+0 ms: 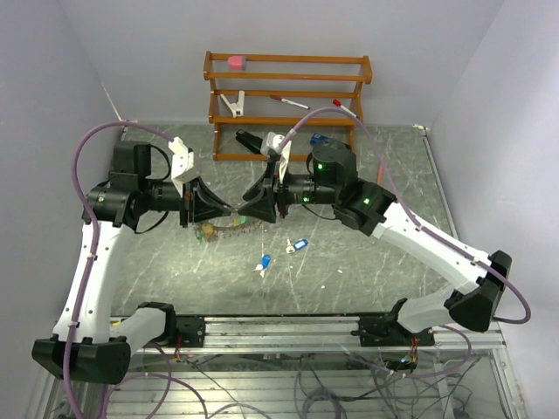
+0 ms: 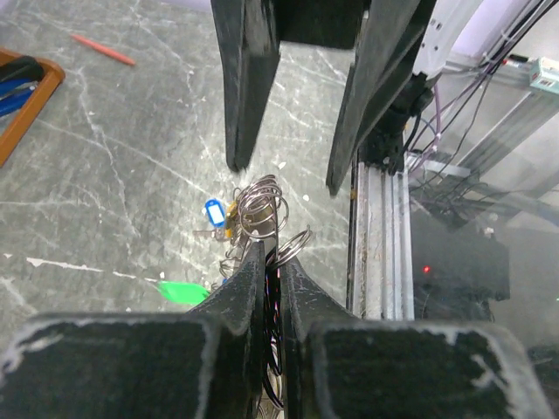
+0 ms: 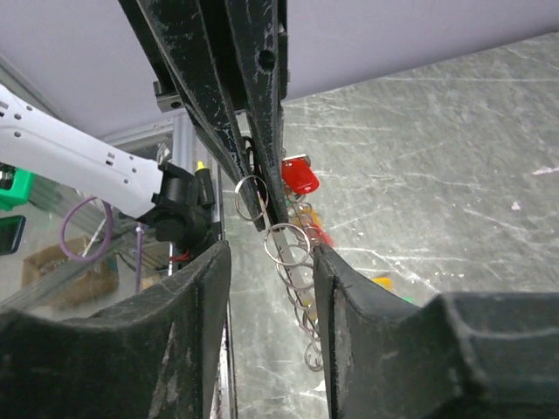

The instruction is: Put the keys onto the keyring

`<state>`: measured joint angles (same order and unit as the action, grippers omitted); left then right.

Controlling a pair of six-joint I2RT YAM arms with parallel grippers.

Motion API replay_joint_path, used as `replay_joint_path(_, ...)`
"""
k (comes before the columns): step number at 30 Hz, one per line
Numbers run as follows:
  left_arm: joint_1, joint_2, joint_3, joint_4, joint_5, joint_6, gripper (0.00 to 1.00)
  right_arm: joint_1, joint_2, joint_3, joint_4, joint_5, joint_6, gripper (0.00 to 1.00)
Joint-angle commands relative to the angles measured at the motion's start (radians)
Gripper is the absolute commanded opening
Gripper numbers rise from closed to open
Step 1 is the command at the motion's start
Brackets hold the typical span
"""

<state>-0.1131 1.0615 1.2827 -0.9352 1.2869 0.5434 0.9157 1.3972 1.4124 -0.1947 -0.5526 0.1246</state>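
Note:
The keyring [image 1: 238,212], a silvery ring carrying several small split rings, hangs above the table between my two grippers. My left gripper [image 1: 227,209] is shut on its edge; in the left wrist view [image 2: 272,251] the metal runs between the closed fingers. My right gripper [image 1: 251,209] is open, its fingers [image 3: 341,297] either side of the keyring [image 3: 293,253]. Keys hang on it: a red tag [image 3: 300,177], a yellow tag [image 2: 214,209], a green tag [image 2: 179,291]. Two loose blue-tagged keys [image 1: 262,262] [image 1: 300,244] lie on the table.
A wooden rack [image 1: 288,96] stands at the back with a pink object [image 1: 237,62], a white clip [image 1: 231,103] and a pen [image 1: 288,102]. A blue stapler [image 1: 319,140] sits behind the right arm. A metal rail [image 1: 288,327] runs along the near edge.

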Motion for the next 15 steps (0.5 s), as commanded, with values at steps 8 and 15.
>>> replay_joint_path(8,-0.002,0.062,0.013,-0.219,-0.103,0.308,0.07,-0.194,-0.155,-0.149,-0.17,0.233,0.065,0.45)
replay_joint_path(15,-0.002,0.023,-0.045,-0.095,-0.142,0.2,0.07,-0.203,-0.047,-0.356,-0.206,0.273,0.163,0.41)
